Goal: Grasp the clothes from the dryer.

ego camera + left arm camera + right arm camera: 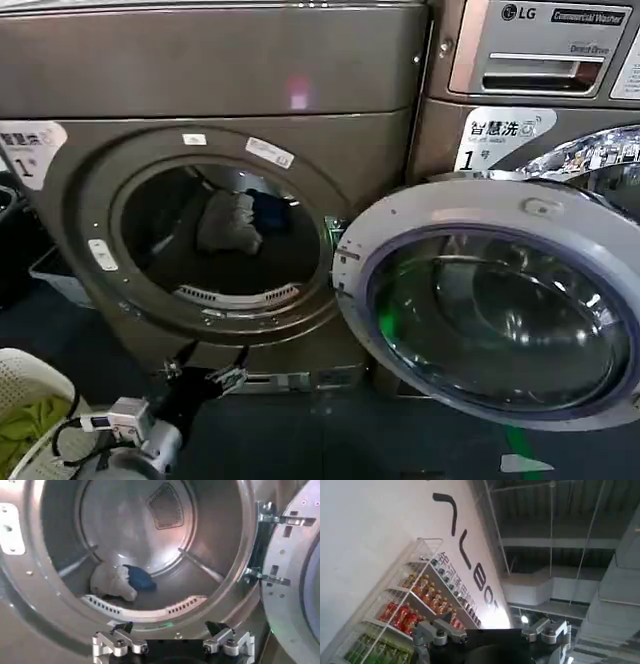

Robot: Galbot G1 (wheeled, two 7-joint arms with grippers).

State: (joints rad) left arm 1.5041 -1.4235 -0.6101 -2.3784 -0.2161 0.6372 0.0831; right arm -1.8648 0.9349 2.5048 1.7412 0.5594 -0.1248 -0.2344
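**Left arm poised below open dryer; clothes not yet reached**

The clothes lie together on the drum floor: a pale grey garment (111, 582) with a smaller navy one (140, 578) touching it on the door-hinge side. Both sit just behind the perforated lip inside the dryer (215, 75), whose glass door (500, 305) hangs fully open to the right.

The left gripper (172, 630) waits below and outside the porthole, fingers apart, empty. Judgement: it should rise over the lower rim, enter along the drum floor and close on the bunched grey fabric, keeping clear of the lip and drum vanes.

The right gripper (492, 630) is parked pointing upward at a ceiling, fingers apart.

Legible marks: numeral "1" on the dryer's white sticker (25, 150); "LG" and "Commercial Washer" on the neighbouring machine (550, 45).
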